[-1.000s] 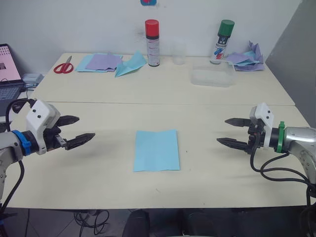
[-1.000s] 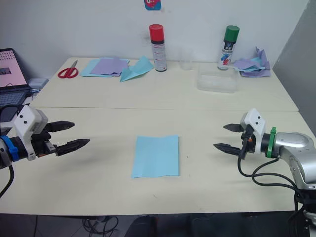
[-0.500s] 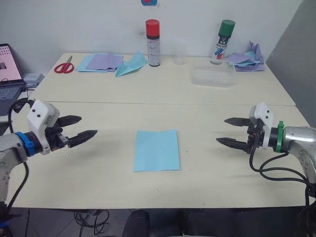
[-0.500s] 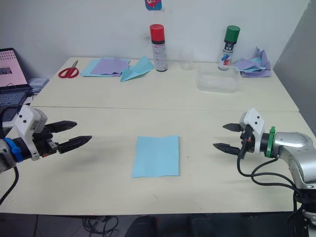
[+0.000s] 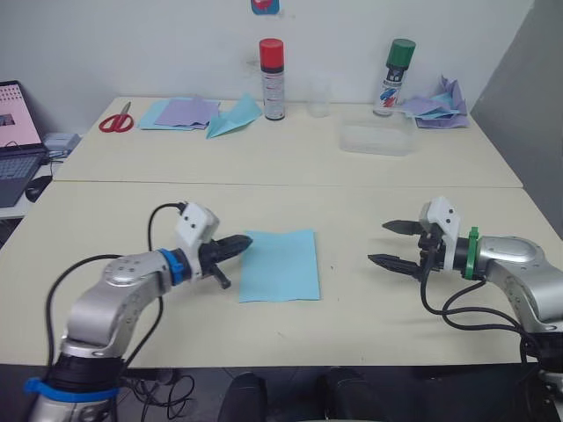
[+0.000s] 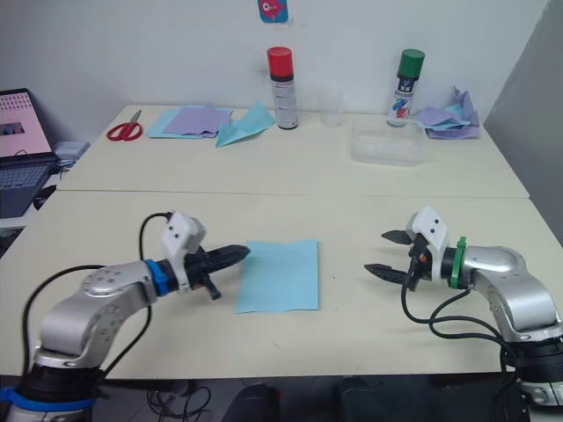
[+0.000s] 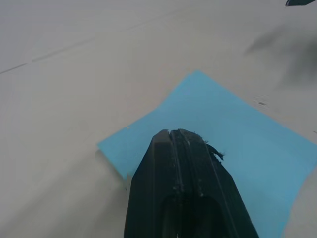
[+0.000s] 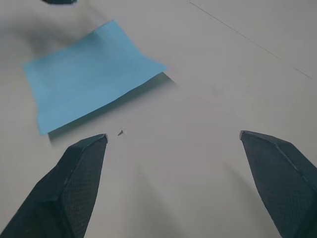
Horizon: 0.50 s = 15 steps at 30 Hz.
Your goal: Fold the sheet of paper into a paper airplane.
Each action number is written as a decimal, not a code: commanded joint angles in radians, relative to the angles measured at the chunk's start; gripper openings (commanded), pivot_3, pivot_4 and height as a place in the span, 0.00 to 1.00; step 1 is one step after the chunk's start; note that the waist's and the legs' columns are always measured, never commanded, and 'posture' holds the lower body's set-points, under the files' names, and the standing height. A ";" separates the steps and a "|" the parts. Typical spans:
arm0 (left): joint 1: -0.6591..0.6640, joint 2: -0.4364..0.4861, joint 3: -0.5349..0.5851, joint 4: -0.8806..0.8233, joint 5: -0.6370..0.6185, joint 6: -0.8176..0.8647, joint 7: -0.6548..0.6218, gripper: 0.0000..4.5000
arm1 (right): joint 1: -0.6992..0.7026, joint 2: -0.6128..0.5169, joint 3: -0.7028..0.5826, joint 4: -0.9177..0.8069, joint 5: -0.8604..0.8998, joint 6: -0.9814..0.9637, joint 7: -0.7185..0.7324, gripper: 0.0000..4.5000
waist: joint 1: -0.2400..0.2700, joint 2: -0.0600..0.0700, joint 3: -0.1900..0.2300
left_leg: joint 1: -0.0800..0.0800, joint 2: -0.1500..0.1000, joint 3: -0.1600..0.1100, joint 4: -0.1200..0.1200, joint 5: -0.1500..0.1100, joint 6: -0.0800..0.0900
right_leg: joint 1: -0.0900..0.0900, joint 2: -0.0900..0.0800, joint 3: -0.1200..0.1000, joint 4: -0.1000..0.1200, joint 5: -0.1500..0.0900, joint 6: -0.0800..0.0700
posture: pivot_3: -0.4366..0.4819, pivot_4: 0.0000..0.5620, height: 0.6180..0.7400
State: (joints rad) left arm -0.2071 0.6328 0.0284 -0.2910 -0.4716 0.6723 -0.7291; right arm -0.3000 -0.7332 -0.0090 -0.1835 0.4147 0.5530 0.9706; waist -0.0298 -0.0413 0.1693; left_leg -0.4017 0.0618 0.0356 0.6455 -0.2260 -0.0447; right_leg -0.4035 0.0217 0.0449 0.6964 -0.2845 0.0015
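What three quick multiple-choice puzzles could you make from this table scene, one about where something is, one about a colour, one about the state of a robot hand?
1. Where is the left gripper?
A. at the left edge of the sheet of paper
B. beside the scissors
C. over the clear plastic tray

2. What colour is the cap of the spray can that stands next to the teal paper dart?
A. green
B. red
C. yellow

3. How does the right gripper stand?
A. shut on the paper
B. open, holding nothing
C. shut on a can

Answers: 1 A, its shut black fingers reach the sheet's left edge. 2 B, the red cap is plain beside the dart. 3 B, its two fingers are spread apart, to the right of the sheet.
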 commanded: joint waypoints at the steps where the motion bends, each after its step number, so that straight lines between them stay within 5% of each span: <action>1: -0.008 -0.013 -0.060 0.025 0.062 -0.027 0.019 0.02 | 0.003 0.012 -0.002 -0.046 0.002 -0.006 -0.022 1.00 | 0.000 0.000 0.000 | 0.000 0.000 0.000 0.000 0.000 0.000 | 0.000 0.001 0.000 0.000 0.000 0.000 | 0.48 0.27 1.00; 11: -0.042 -0.080 -0.219 0.238 0.251 -0.069 0.076 0.02 | -0.026 0.069 0.056 -0.031 -0.017 0.026 -0.078 1.00 | 0.006 0.007 -0.004 | 0.003 0.000 -0.001 0.000 0.001 0.002 | 0.003 0.002 -0.001 0.001 0.000 0.000 | 0.48 0.27 1.00; 15: -0.035 -0.088 -0.216 0.248 0.255 -0.075 0.064 0.00 | -0.050 0.070 0.103 0.018 -0.077 0.004 -0.090 0.80 | 0.005 0.007 -0.004 | 0.012 -0.002 -0.001 0.000 0.002 0.003 | 0.014 -0.001 0.000 0.000 0.001 0.001 | 0.48 0.27 1.00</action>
State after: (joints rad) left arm -0.2625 0.5448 -0.1643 -0.0852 -0.2530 0.5768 -0.6765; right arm -0.3345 -0.6556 0.0799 -0.1696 0.3645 0.5789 0.8867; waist -0.0250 -0.0347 0.1653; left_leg -0.3867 0.0600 0.0350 0.6459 -0.2239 -0.0412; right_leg -0.3881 0.0206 0.0448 0.6958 -0.2839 0.0024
